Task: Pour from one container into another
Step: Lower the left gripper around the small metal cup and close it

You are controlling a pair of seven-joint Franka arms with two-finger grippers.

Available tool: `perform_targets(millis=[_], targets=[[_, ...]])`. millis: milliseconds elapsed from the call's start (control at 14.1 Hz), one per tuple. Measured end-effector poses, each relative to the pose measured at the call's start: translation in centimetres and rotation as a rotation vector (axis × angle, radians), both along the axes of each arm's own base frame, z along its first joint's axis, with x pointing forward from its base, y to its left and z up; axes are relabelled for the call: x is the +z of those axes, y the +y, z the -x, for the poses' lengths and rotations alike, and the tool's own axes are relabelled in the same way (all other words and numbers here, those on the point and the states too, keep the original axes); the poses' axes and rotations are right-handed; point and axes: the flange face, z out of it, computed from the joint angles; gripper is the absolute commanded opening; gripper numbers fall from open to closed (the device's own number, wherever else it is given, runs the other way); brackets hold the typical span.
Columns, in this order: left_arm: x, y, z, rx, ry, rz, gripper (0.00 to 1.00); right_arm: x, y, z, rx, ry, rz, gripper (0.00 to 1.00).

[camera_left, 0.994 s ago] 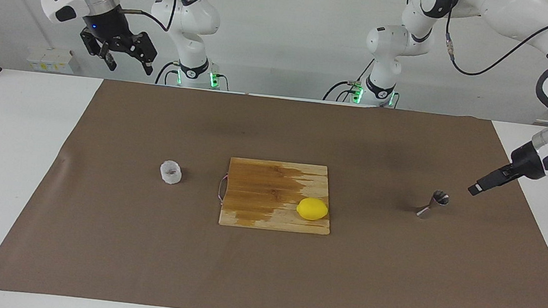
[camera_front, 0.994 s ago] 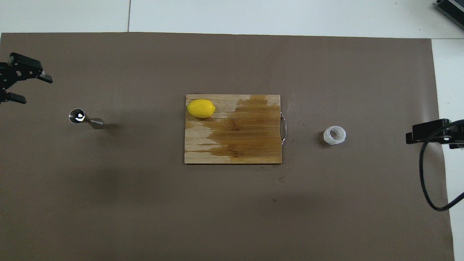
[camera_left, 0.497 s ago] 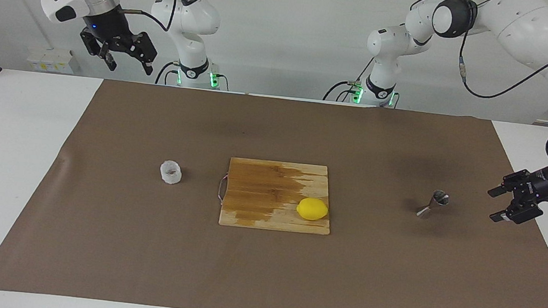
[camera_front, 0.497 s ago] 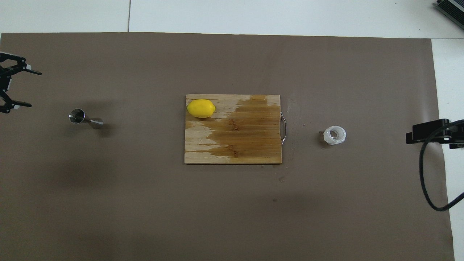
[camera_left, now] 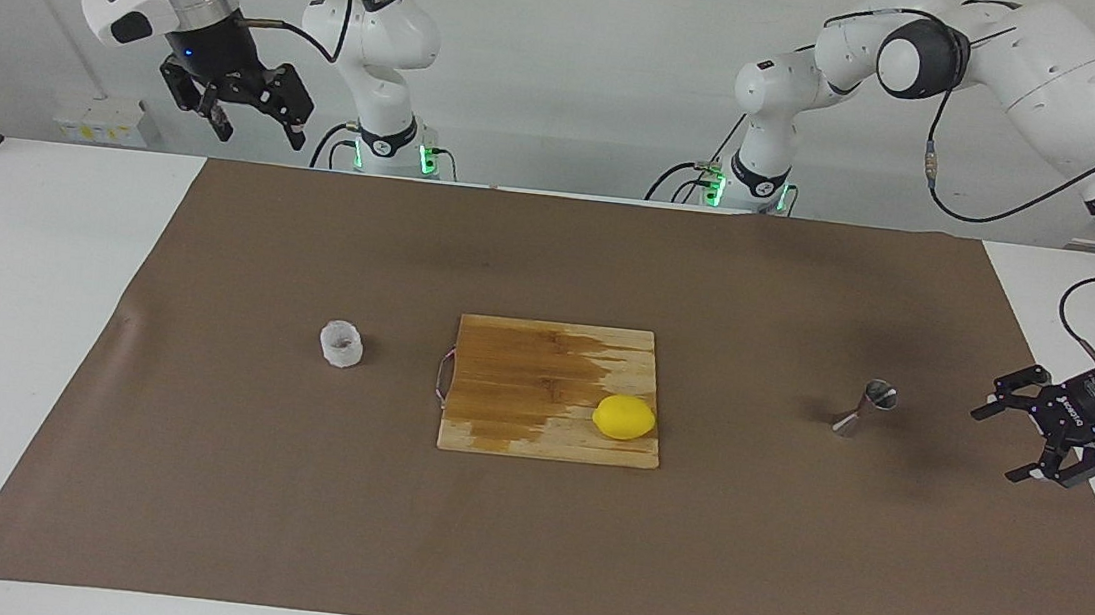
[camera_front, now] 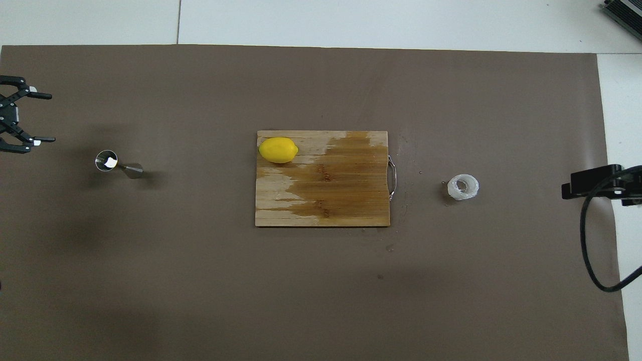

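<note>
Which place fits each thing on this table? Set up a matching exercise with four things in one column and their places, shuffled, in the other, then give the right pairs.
Things:
1. lemon
2. crinkled cup
3. steel jigger
4. left gripper

Places:
A. on the mat toward the right arm's end of the table
B. open, low over the mat's edge beside the jigger
C. on a corner of the wooden cutting board
D. on the mat toward the left arm's end

Pairs: 1-C, 2-A, 3-D, 4-B

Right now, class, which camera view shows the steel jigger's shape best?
The facing view: the jigger shows side-on there, two cones meeting at a narrow waist. The overhead view shows the jigger mostly as a round shiny mouth, its lower cone foreshortened.
</note>
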Motion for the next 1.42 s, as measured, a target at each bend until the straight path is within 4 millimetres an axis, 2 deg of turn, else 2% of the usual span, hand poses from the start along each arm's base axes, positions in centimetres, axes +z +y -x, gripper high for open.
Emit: perform_targets(millis=[213, 497, 639, 781, 1065, 1420], targets=[[-3.8, -0.3, 0.9, 0.069, 0.026, 0.028, 1.00, 0.0, 0.0, 0.0, 0.000, 0.000, 0.000, 1.00], [-6.4, 1.3, 2.4, 0.123, 0.069, 0.074, 1.00, 0.0, 0.0, 0.0, 0.000, 0.000, 0.000, 1.00], [-7.6, 0.1, 2.6, 0.102, 0.095, 0.075, 1.00, 0.0, 0.0, 0.0, 0.000, 0.000, 0.000, 1.00], [-8.3, -1.2, 2.7, 0.075, 0.116, 0.066, 1.00, 0.0, 0.0, 0.0, 0.000, 0.000, 0.000, 1.00], [-9.9, -1.8, 4.5, 0.074, 0.163, 0.080, 1.00, 0.0, 0.0, 0.0, 0.000, 0.000, 0.000, 1.00], [-9.7, -4.4, 6.8, -0.005, 0.156, 0.143, 1.00, 0.0, 0.0, 0.0, 0.000, 0.000, 0.000, 1.00]])
